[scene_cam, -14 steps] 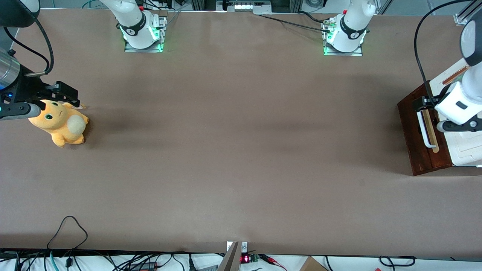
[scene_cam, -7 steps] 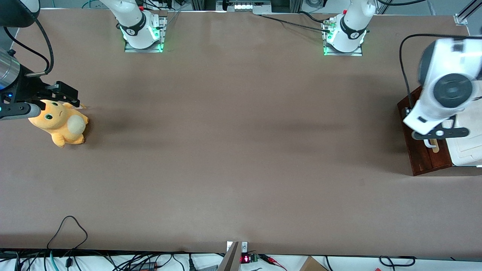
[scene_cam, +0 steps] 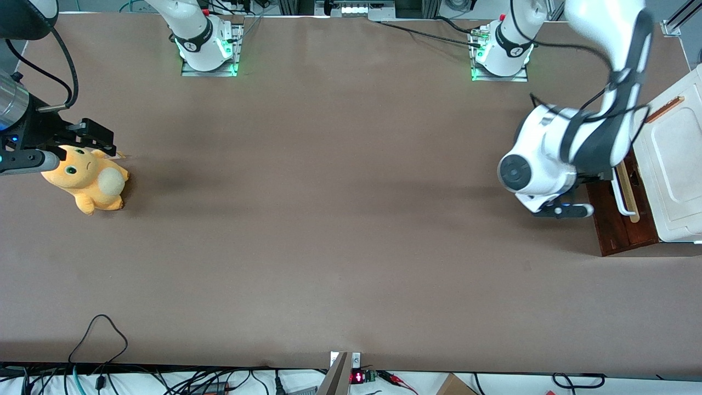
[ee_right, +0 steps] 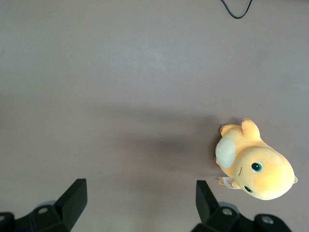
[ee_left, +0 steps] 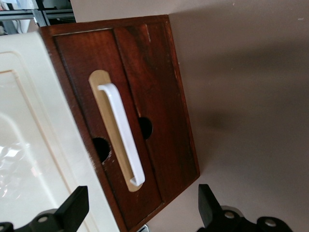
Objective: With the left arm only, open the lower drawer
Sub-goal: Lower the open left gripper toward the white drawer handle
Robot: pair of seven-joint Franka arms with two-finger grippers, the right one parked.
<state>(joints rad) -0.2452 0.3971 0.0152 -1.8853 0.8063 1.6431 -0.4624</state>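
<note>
gripper: fingers spread, holding nothing | above table in front of drawer, apart | handle long axis runs roughly at right angles to the finger gap

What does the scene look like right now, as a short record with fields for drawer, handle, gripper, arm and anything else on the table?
drawer: lower drawer, dark wood front under the white cabinet, toward the working arm's end of the table
handle: white loop handle on a pale strip, nothing holding it
gripper: gripper open, in front of the drawer, clear of the handle
arm: left arm bent above the table beside the drawer
other: orange plush toy toward the parked arm's end
</note>
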